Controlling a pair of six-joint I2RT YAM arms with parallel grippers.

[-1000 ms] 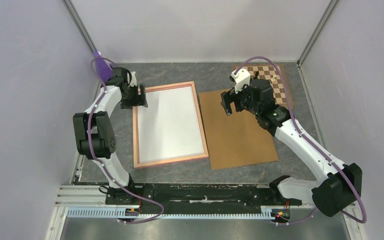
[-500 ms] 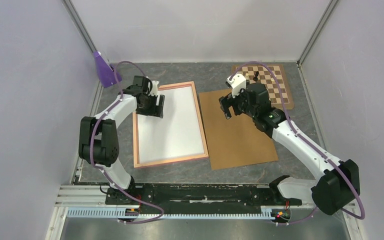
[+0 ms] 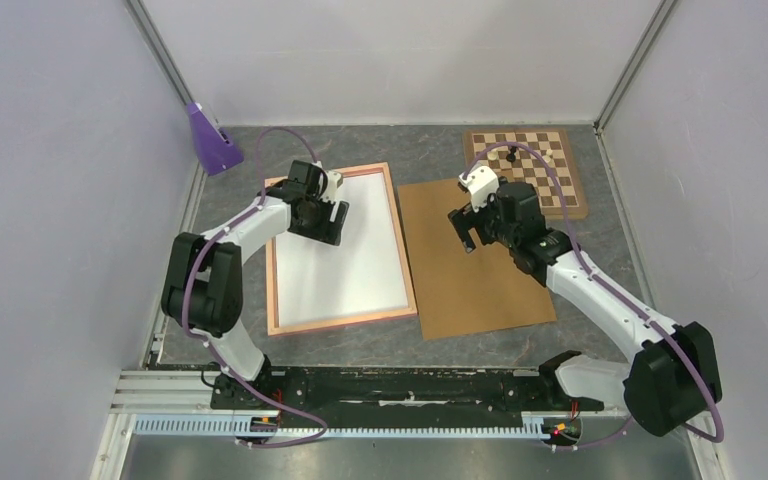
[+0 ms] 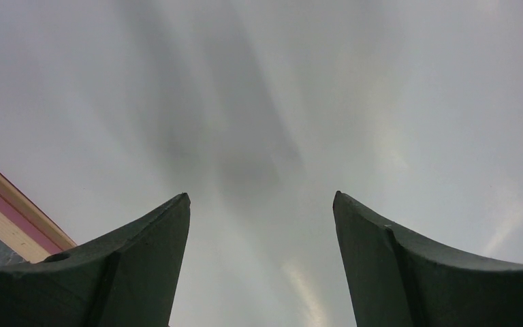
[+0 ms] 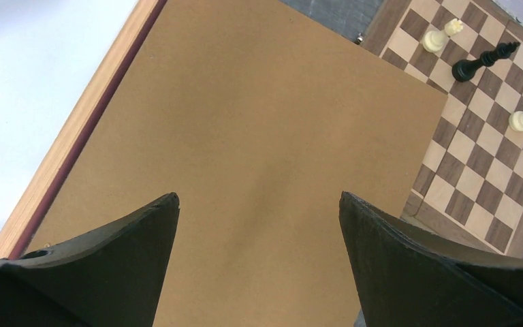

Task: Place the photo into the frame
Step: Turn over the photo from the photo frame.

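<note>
Photo [image 3: 350, 275] seems to be the white sheet lying inside the frame [image 3: 340, 321], long axis running away from the arm bases; no printed side shows. From above, the left hand [image 3: 325, 222] hangs over its far left part and the right hand [image 3: 465, 232] over the brown backing board [image 3: 480, 285], so the left is nearer. Left wrist: fingers spread, empty, white sheet directly below. Right wrist: fingers spread, empty, board beneath, frame edge to its left.
</note>
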